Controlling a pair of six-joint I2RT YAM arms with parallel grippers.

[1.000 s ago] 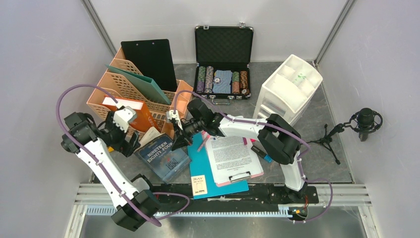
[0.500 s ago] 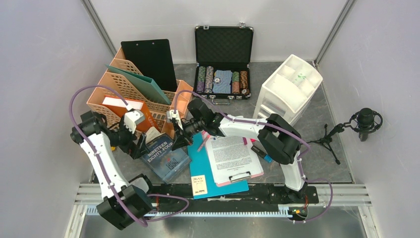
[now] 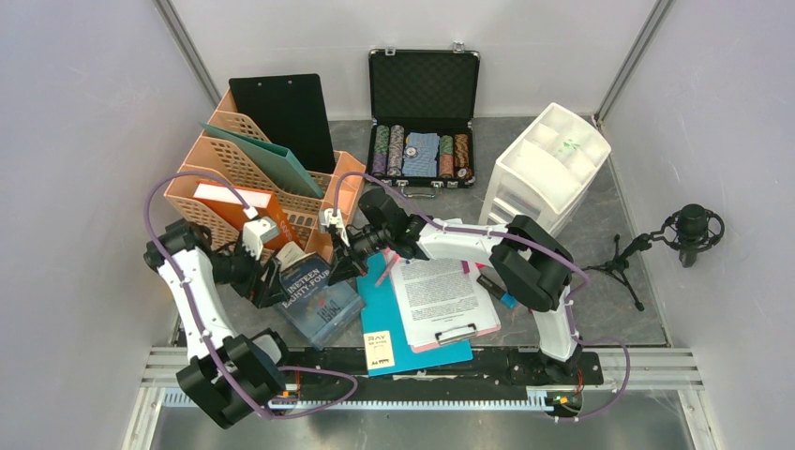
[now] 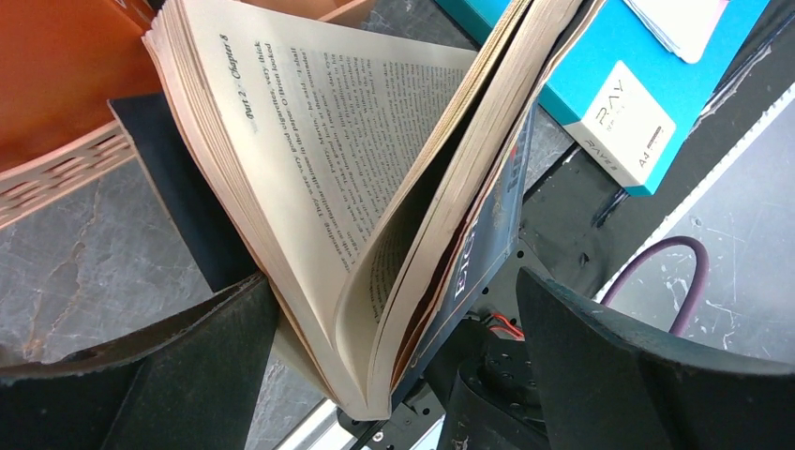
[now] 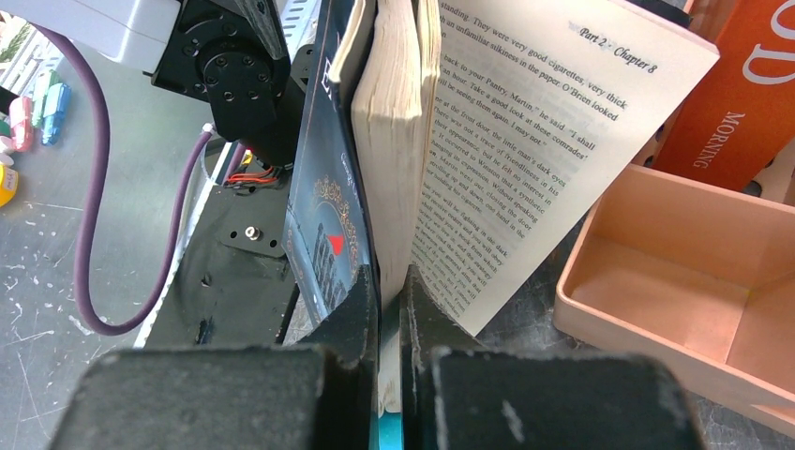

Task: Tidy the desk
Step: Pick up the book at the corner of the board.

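On the dark grey mottled worktop [image 3: 647, 319], newly straddling the fanned dark blue paperback book [image 3: 319, 300] with the released left hand [image 3: 270, 285], clenching it in the right hand [image 5: 392, 292], probably to shut it.

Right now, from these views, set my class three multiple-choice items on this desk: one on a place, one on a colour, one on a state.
1. Where is the chip case?
A. by the front rail
B. at the back, between rack and drawers
C. inside the rack

2. What colour is the clipboard standing in the rack?
A. black
B. pink
C. white

3. How is the book?
A. closed flat
B. shelved in the rack
C. open, held by the right jaws

Key:
1 B: it sits at the far edge between them.
2 A: its board is black.
3 C: the right wrist view shows the jaws shut on its fanned pages.
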